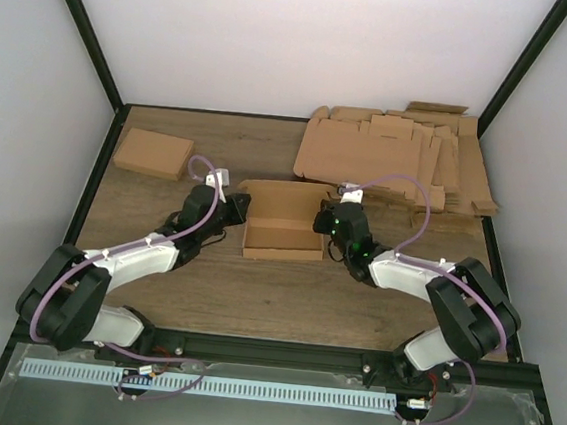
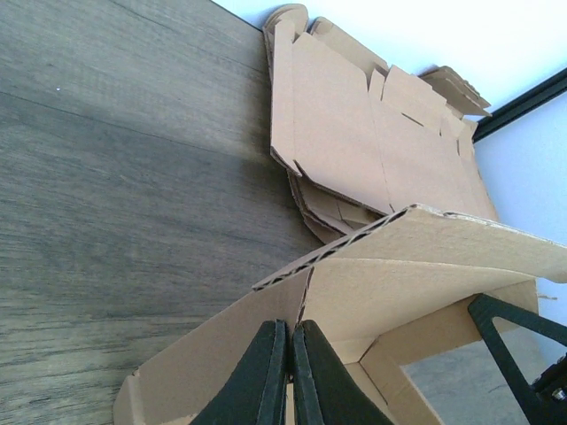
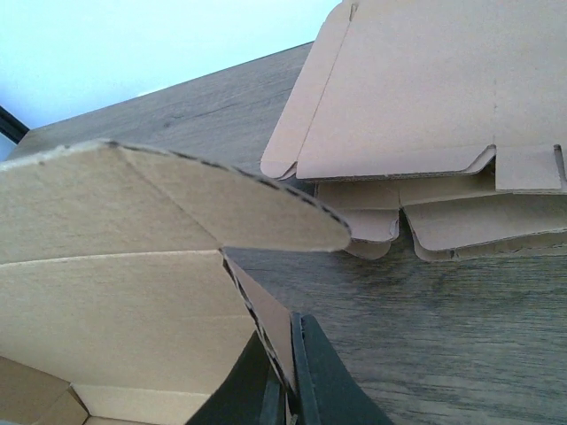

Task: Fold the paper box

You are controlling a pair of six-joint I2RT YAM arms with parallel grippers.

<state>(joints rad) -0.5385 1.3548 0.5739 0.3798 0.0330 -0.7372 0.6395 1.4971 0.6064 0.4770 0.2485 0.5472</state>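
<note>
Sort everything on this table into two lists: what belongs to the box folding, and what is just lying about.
Part of the job:
- half-folded box, mid-table
- left gripper, pinching the box's left wall
- right gripper, pinching its right wall

Lying about:
- stack of flat cardboard sheets, far right
- closed box, far left

The box (image 1: 282, 222) fills the gap between left gripper (image 1: 236, 206) and right gripper (image 1: 325, 220). Just beyond the right one lies a cardboard stack (image 1: 399, 158); outward of the left, open table (image 1: 129, 203), then a closed carton (image 1: 153, 153)
</note>
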